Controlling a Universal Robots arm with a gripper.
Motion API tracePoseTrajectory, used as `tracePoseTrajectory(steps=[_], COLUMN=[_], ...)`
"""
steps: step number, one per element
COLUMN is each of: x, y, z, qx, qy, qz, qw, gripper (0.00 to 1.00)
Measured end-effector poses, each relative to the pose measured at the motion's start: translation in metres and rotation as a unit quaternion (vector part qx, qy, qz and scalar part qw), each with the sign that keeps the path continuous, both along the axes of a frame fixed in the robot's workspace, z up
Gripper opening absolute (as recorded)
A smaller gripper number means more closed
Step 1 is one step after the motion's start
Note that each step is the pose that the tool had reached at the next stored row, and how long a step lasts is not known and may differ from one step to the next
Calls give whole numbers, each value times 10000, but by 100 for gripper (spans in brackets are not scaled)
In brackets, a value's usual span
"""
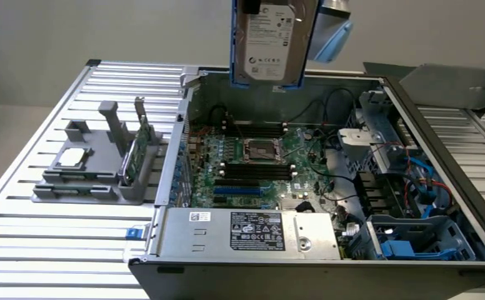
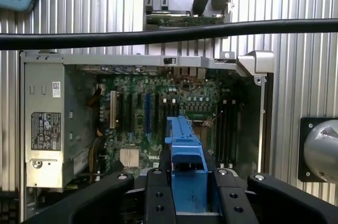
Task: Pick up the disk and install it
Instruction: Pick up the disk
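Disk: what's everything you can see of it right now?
The disk is a flat silver-grey metal hard drive with a white printed label facing the exterior camera and blue plastic rails along both long edges. It hangs on edge, nearly vertical, in the air above the far side of the open computer case, clear of it. The gripper holds it from above, and the black fingers flank a blue rail.
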State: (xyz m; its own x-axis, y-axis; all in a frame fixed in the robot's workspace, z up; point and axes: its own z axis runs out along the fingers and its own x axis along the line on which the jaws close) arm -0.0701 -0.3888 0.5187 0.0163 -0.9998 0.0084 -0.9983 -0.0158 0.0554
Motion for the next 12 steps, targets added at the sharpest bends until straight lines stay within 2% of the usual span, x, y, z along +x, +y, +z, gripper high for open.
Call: tracePoseTrajectory(steps=[12], x=[354], y=[-314], z=[1], qx=[-1], qy=[0], qz=[1], qw=[10000], gripper=[33])
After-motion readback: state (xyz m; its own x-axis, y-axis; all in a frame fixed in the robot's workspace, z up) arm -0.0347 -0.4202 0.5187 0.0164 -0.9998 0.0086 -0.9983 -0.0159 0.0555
